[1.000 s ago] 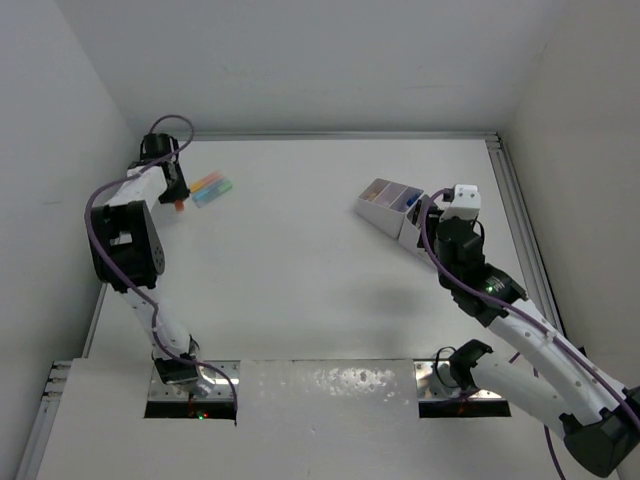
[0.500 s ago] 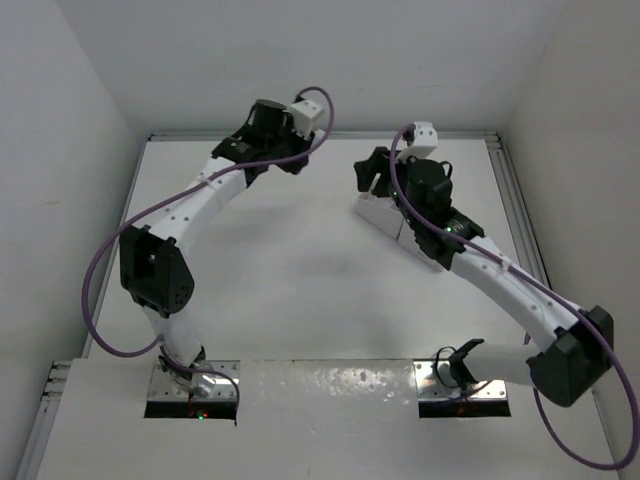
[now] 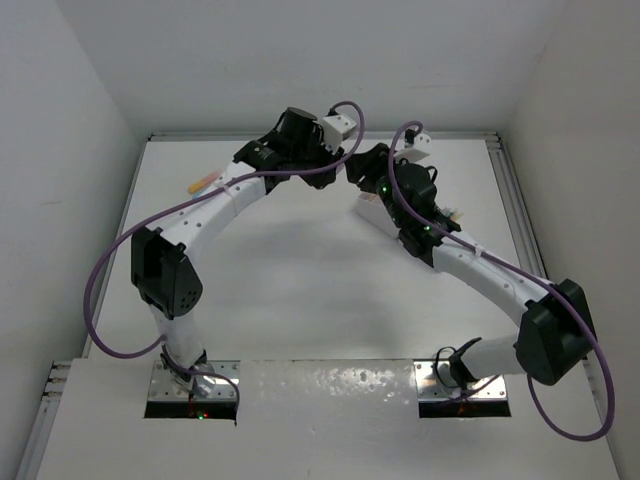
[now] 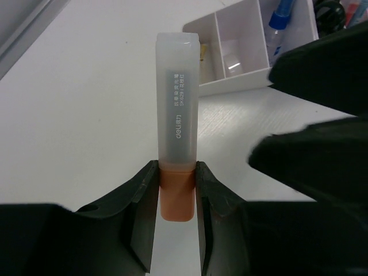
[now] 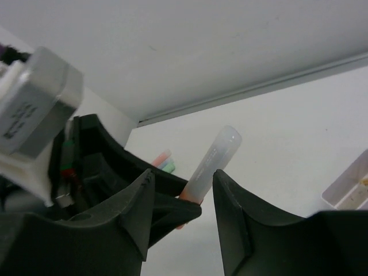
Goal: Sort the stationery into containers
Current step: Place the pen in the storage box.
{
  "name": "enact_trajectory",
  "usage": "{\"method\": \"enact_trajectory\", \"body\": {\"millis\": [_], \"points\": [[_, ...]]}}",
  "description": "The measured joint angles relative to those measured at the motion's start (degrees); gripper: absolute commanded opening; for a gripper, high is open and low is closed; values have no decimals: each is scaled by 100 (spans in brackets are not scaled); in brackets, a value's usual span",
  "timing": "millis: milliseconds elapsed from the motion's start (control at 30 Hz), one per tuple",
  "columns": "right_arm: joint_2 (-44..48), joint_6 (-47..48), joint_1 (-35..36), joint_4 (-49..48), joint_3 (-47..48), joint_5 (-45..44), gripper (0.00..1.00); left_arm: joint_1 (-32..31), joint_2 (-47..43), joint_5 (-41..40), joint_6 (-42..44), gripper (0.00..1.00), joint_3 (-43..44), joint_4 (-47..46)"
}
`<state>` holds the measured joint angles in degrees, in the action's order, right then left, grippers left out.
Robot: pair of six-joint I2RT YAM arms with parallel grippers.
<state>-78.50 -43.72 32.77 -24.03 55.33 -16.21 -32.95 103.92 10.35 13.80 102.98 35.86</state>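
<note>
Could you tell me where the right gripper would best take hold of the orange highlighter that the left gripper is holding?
Probably the frosted end of the orange highlighter: it juts free beyond the left gripper, which pinches only the orange base. The right gripper, jaws open, should come from the tip side and close across its long sides.
</note>
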Motion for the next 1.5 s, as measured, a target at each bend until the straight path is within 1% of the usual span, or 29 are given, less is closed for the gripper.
{"method": "enact_trajectory", "body": {"millis": [33,233,400,633,733,900,1000,1067,1167,1233,1300,1333,1367,1400,1433,1467,1500], "points": [[-2,-98,-2,-33,-70,-74,43,-35,0,20,-13,0,0,26],[-74,-614,-13,-251,-240,-439,44,-201,0,188,-76,0,0,52],[-177,-857,-63,-339,-240,-496,43,-221,0,249,-85,0,0,52],[-203,-1093,-116,-186,-304,-925,43,-223,0,238,-83,0,0,44],[-203,-1139,-127,-11,-304,-1119,46,-223,0,232,-83,0,0,44],[-260,-1189,-160,4,-295,-1038,47,-236,0,245,-83,0,0,39],[-470,-1207,-168,-31,-223,-874,47,-271,2,249,-83,0,0,35],[-621,-1239,-168,-33,-184,-780,43,-299,2,251,-83,0,0,33],[-793,-1360,-184,-81,-173,-647,19,-330,13,245,-85,0,0,70],[-826,-1550,-188,-240,-146,-540,0,-332,68,229,-157,0,0,72],[-826,-1506,-190,-256,-120,-514,0,-332,111,216,-179,0,0,-2],[-833,-1517,-195,-251,-120,-470,0,-332,116,210,-188,7,0,-7],[-828,-1493,-197,-254,-120,-452,0,-332,120,212,-197,36,0,-15],[-815,-1462,-199,-251,-120,-446,0,-332,120,216,-201,50,0,-24],[-798,-1397,-201,-243,-120,-448,0,-334,120,236,-175,81,0,-20],[-754,-1303,-201,-190,-138,-498,0,-332,120,212,-149,87,0,17],[-684,-1217,-225,-120,-160,-522,0,-321,120,227,-205,99,0,26]]}}
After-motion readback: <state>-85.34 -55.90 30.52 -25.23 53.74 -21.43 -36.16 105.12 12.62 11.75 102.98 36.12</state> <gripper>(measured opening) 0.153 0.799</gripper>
